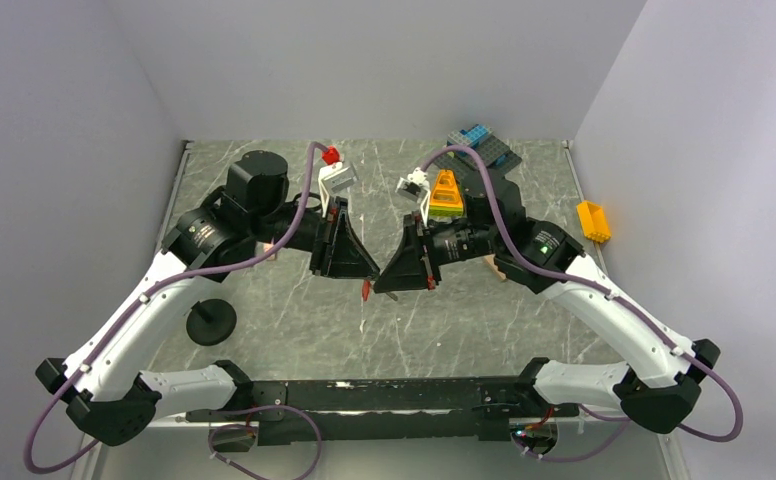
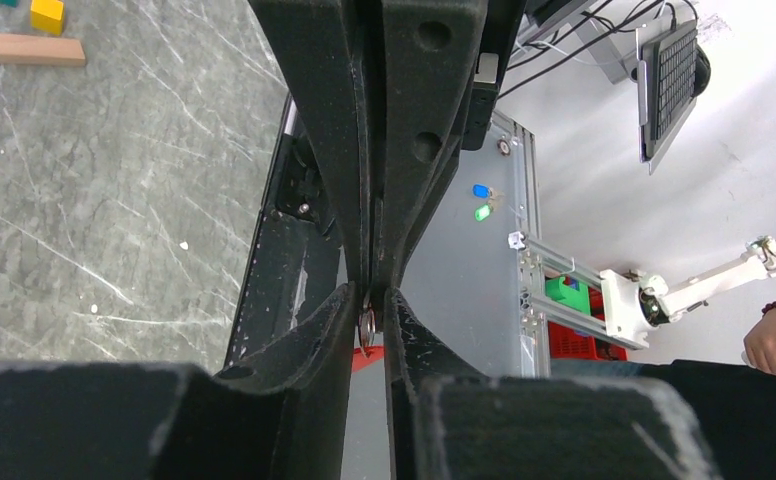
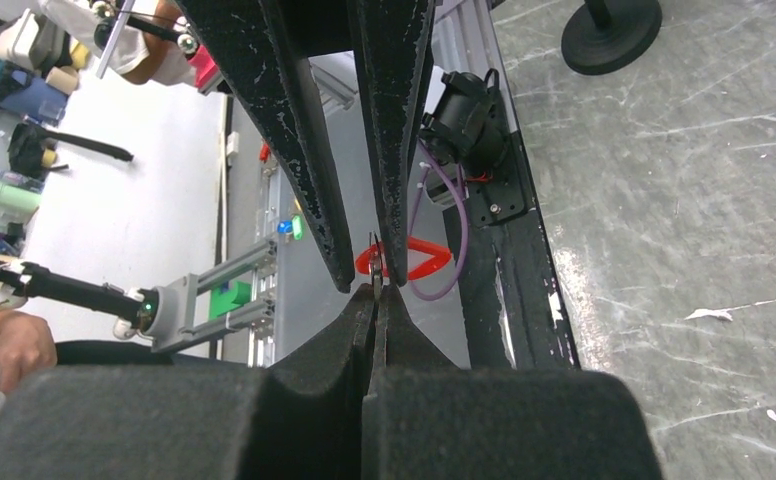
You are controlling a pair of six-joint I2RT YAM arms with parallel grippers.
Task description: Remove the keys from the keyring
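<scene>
Both grippers meet tip to tip above the table's middle. My right gripper (image 1: 392, 281) (image 3: 375, 290) is shut, pinching the thin metal ring of the keyring (image 3: 373, 272) at its tips. The red tag (image 1: 366, 291) (image 3: 426, 266) hangs just beyond, and its lower edge shows in the left wrist view (image 2: 364, 358). My left gripper (image 1: 371, 272) (image 2: 369, 300) faces it with its jaws a narrow gap apart. The ring (image 2: 367, 325) sits edge-on in that gap, close to one finger. I cannot make out the silver key apart from the ring.
A black round stand (image 1: 211, 322) (image 3: 610, 30) is at the front left. An orange and yellow toy (image 1: 446, 195), a blue-grey baseplate (image 1: 484, 145) and a yellow bin (image 1: 593, 220) lie at the back. Wooden (image 2: 36, 49) and yellow (image 2: 47, 14) blocks are nearby.
</scene>
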